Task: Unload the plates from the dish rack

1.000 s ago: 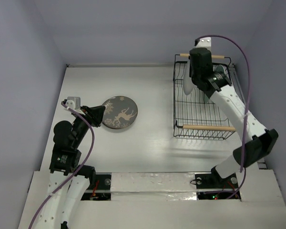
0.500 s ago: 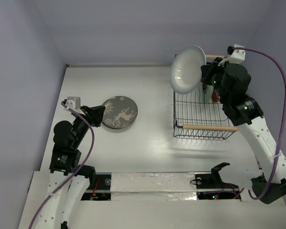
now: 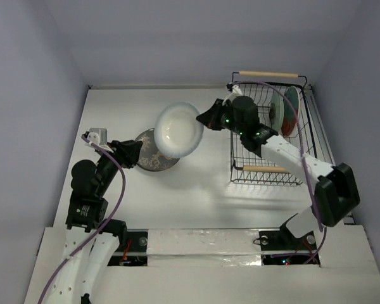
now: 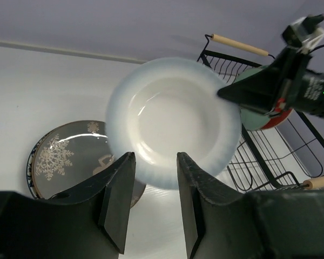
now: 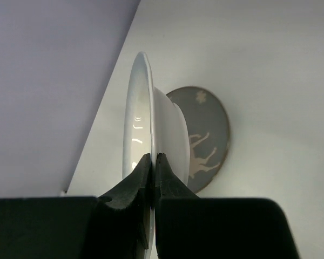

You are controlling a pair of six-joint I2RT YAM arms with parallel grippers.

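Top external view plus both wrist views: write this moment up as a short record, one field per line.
carried plate: white round plate with bluish rim, in the air, tilted
holder: right fingers, shut on its rim
left arm: left fingers apart, nothing between them
unloaded: dark grey round plate with deer motif, flat on the white table
rack: black wire dish rack with wooden handles
in rack: pale mint green plate and red-and-teal plate, both on edge
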